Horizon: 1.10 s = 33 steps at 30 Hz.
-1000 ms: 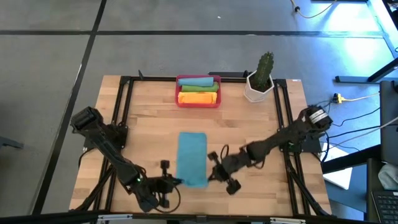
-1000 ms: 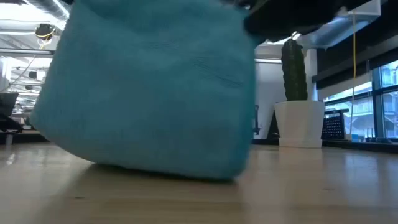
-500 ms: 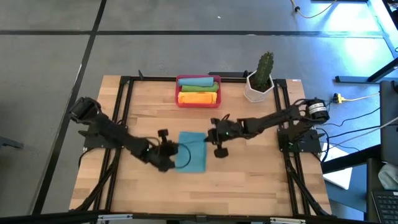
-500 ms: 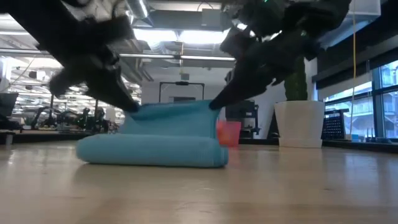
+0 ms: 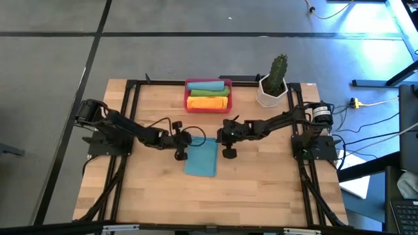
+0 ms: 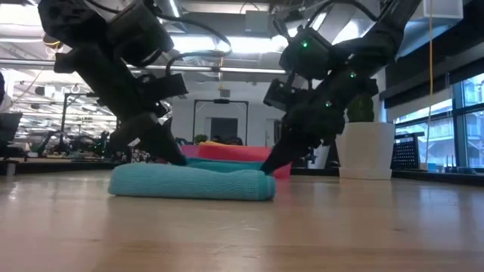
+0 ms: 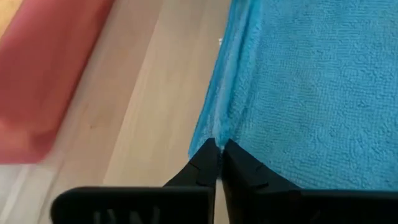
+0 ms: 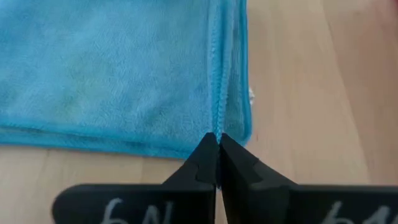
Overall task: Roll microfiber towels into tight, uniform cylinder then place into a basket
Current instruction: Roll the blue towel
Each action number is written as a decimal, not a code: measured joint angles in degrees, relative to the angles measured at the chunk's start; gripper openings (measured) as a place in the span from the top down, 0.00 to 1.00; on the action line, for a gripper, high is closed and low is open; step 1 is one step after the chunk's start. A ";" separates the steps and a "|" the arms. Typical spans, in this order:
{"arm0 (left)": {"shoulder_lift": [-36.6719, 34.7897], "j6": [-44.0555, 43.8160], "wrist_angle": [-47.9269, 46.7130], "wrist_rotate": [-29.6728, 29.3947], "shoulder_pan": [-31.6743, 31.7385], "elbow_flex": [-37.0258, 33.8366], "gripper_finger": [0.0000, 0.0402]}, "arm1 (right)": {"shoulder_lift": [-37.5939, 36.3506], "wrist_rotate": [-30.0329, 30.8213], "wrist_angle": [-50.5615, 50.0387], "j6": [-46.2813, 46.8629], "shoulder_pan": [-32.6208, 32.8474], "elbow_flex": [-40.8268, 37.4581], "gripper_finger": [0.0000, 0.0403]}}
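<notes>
While folded flat near the table's middle, just short of the red basket, lay the teal towel. Pinched at its two basket-side corners: left gripper clamped on one, right gripper clamped on the other. Already in the basket: teal, green and orange rolls.

Left gripper: jaws closed together, tips pinching the edge of the teal towel. Towel fills most of the frame, terry texture visible, layered hem running along its side by the jaws. Bare wooden worktop lies beside the towel. Red basket, blurred, sits on the worktop apart from the towel, across the wood strip.
</notes>
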 joint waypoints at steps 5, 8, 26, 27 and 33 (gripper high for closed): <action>-0.19 3.69 0.39 0.11 0.35 0.16 0.87 | -0.39 2.25 0.45 -1.49 -0.04 -0.03 0.91; -0.25 4.20 0.49 -2.74 0.31 0.81 0.78 | -0.68 4.74 1.24 -2.80 -0.09 0.05 0.83; -7.54 4.85 -6.16 0.52 -13.14 5.31 0.65 | -12.06 2.71 -6.09 -9.30 10.31 0.12 0.60; -6.99 3.80 -6.30 0.62 -14.59 5.31 0.66 | -11.37 2.55 -4.59 -10.10 11.83 0.14 0.60; -4.30 0.64 -5.50 0.60 -22.99 5.31 0.65 | -6.82 6.25 -0.58 -11.87 19.39 0.12 0.58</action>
